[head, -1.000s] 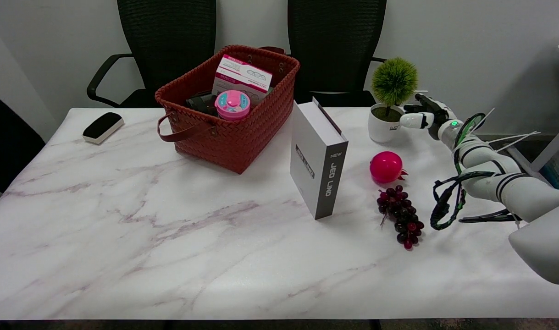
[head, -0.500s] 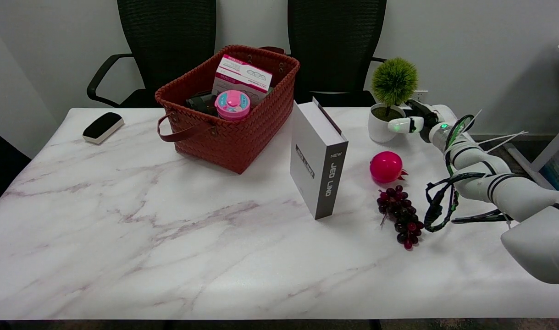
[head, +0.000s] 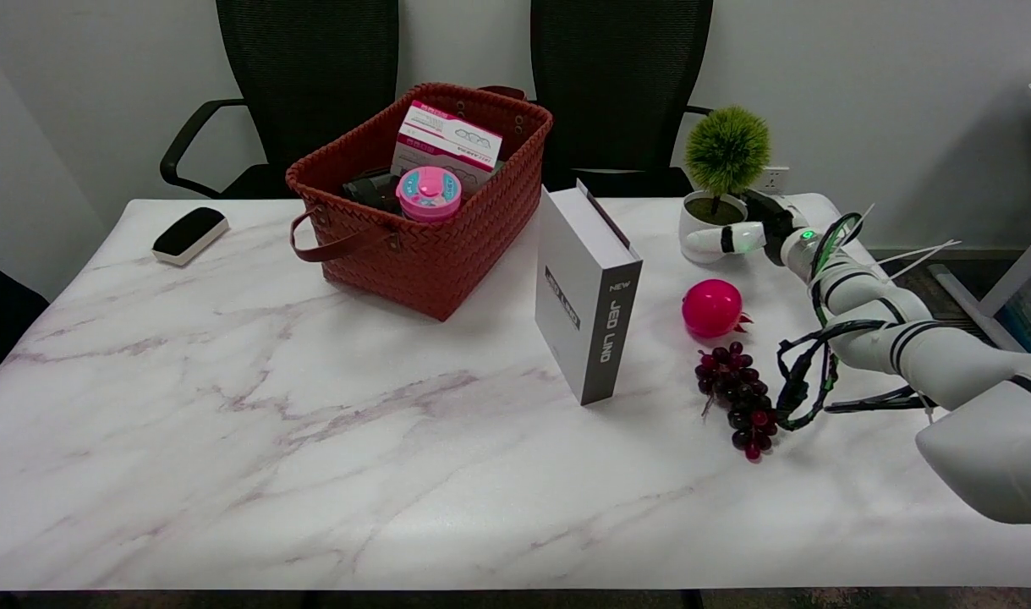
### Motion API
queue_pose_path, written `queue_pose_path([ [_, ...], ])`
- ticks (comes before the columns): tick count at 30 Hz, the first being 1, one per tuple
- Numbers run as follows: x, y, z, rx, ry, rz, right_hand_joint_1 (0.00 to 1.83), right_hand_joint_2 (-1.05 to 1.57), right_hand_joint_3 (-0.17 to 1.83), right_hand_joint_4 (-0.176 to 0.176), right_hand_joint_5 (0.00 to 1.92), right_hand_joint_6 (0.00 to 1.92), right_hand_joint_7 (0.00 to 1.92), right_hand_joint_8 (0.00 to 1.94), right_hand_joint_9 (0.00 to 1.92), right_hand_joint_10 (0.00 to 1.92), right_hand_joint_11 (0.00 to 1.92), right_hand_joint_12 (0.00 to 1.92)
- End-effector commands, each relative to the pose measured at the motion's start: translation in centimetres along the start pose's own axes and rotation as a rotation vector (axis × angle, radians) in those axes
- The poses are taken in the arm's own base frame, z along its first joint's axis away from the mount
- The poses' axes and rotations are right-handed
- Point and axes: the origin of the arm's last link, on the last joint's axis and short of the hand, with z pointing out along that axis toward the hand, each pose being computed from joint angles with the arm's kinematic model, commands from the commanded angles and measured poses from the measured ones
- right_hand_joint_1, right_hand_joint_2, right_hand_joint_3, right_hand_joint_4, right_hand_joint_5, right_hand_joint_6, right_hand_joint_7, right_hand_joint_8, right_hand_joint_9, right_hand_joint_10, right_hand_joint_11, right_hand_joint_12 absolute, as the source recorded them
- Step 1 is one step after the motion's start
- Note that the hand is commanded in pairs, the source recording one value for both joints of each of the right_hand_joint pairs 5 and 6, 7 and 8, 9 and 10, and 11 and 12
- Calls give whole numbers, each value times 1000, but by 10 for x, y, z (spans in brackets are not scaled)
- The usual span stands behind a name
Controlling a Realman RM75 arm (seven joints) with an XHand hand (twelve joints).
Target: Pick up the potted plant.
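Fingers [head: 708,241] of the right hand [head: 748,233] wrap the potted plant [head: 718,190] at the tabletop's [head: 312,423] far right, though whether they grip is unclear; an uneven squeeze could tip it.

R hand [head: 748,233] now against potted plant [head: 716,199]

Marble table [head: 312,474], basket [head: 447,254], box [head: 587,296], grapes [head: 739,397], potted plant [head: 718,190]
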Motion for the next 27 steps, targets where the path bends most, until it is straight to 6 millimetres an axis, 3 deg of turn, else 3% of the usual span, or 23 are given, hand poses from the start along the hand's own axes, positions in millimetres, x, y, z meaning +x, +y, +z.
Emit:
queue_pose_path([
  [1,-6,4,0,-10,-9,5,1387,-6,627,0,143,143,409,409,398,398,252,252],
  [16,1,11,-3,-18,10,27,1399,103,705,0,195,195,403,403,398,398,327,327],
  [27,8,17,-7,-14,28,51,1385,265,703,0,310,310,415,415,566,566,384,384],
])
